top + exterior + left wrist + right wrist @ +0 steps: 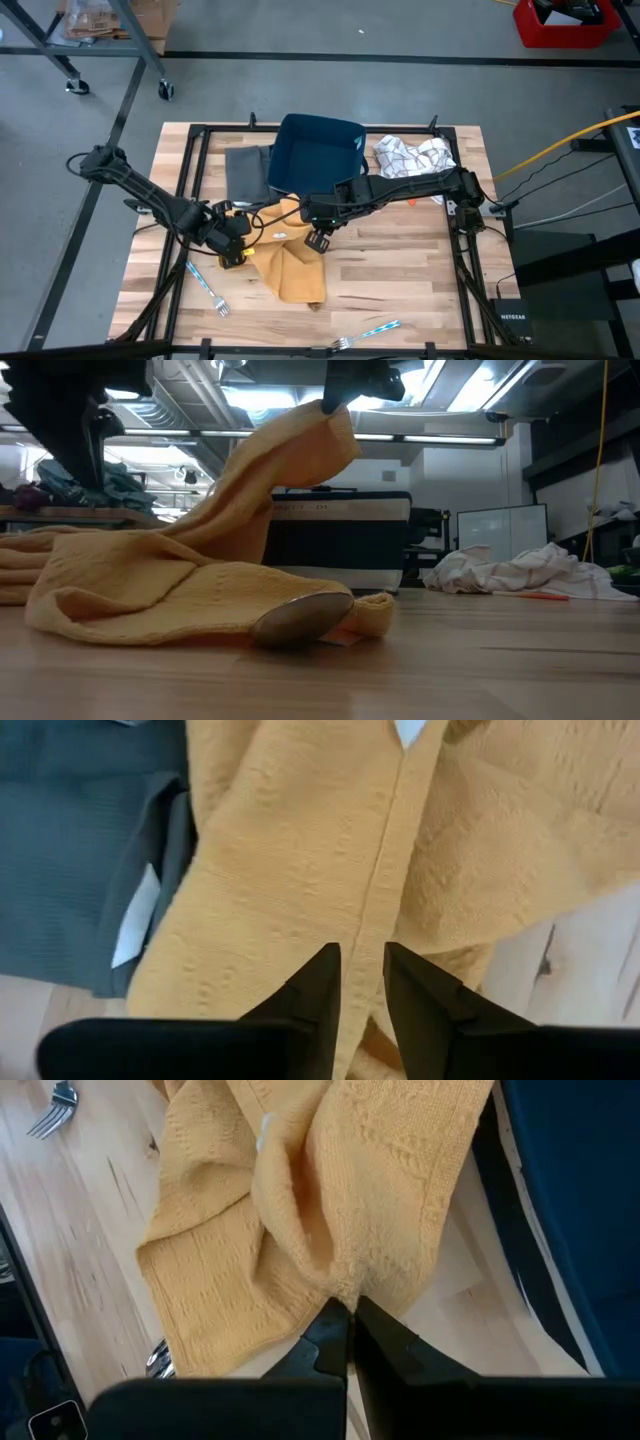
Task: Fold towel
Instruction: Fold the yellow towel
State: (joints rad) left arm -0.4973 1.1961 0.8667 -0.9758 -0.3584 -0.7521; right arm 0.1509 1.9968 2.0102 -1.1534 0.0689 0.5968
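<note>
A yellow towel lies crumpled on the wooden table, between both grippers. My right gripper is shut on it and holds one part raised; the low view shows the towel sloping from that gripper down to the table, where its lower folds rest. My left gripper is at the towel's left edge, its fingers part open above a hem of the towel. In the right wrist view the towel hangs bunched below the fingers. My left gripper holds nothing; its two fingers hover over the towel's stitched hem. It comes slanting down from the table's left. The cloth around the hem lies slack on the table. My right gripper pinches a bunched fold of the towel between its two fingers, several layers gathered. It comes from above. That part is lifted clear and hangs below the fingers, slack, while the rest of the towel lies on the table.
A dark blue bin stands just beyond the towel, with a grey cloth to its left and a white checked cloth to its right. Two forks lie near the near edge. A metal utensil pokes from under the towel.
</note>
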